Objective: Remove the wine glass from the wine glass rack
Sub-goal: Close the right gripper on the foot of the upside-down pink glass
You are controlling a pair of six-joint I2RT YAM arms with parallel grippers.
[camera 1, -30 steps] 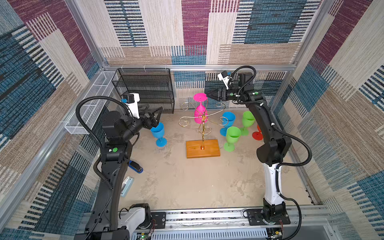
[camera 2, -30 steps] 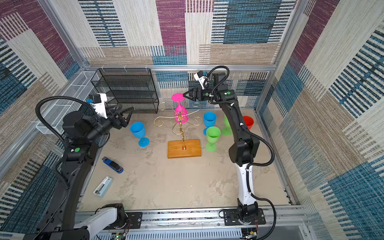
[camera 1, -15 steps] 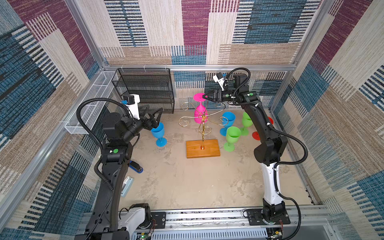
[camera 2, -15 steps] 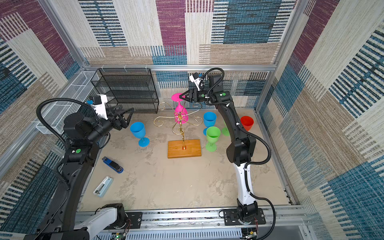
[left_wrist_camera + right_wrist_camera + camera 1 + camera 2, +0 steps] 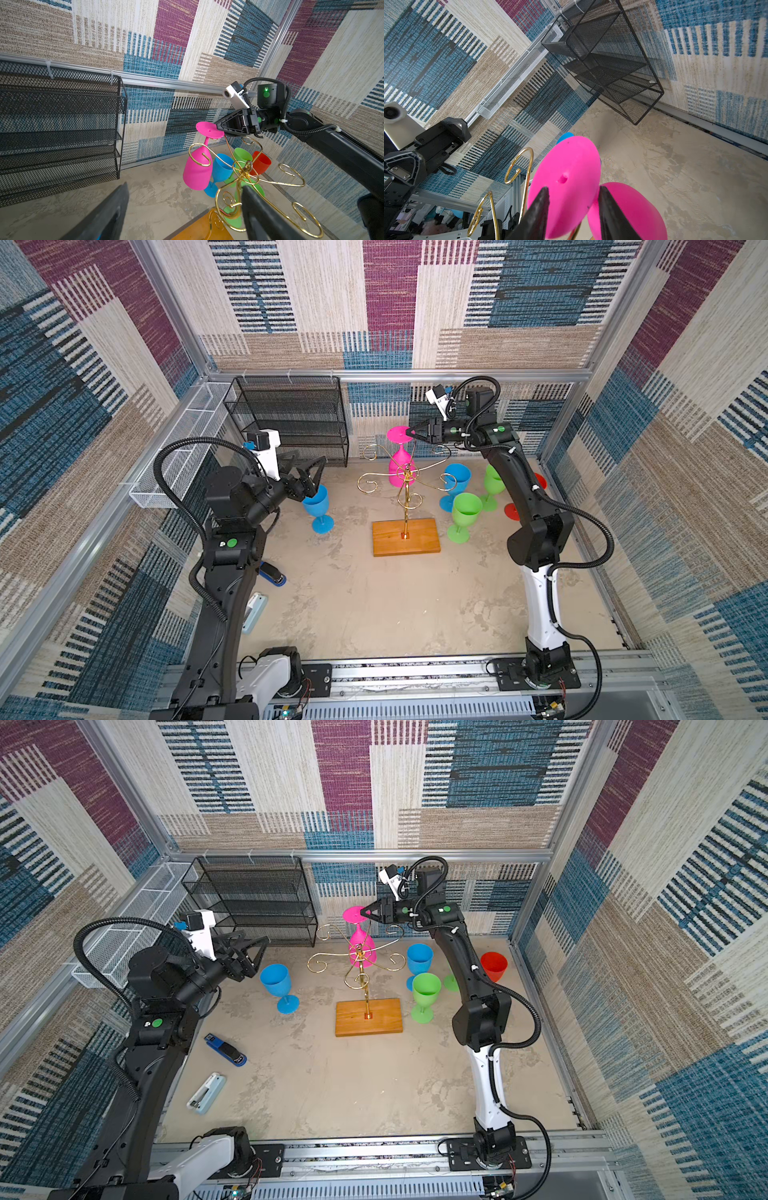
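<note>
While wine glass [image 5: 395, 464] hangs on rack [image 5: 405, 536], R gripper [image 5: 409, 432] straddles its foot, narrow; grip unclear.

You are looking at a hot-pink wine glass [image 5: 397, 466] on a gold wine glass rack [image 5: 419, 541] with an orange-brown base. A blue goblet [image 5: 316, 502], a green goblet [image 5: 467, 508] and a red goblet [image 5: 493, 965] are showing nearby.

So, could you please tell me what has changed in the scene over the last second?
The right gripper moved sideways to the pink wine glass hanging upside down on the wine glass rack. It reached the foot, and its jaws narrowed there; whether they already clamp it cannot be told. The glass still hangs on the rack. The left gripper stayed open beside the unmoved blue glass.
</note>
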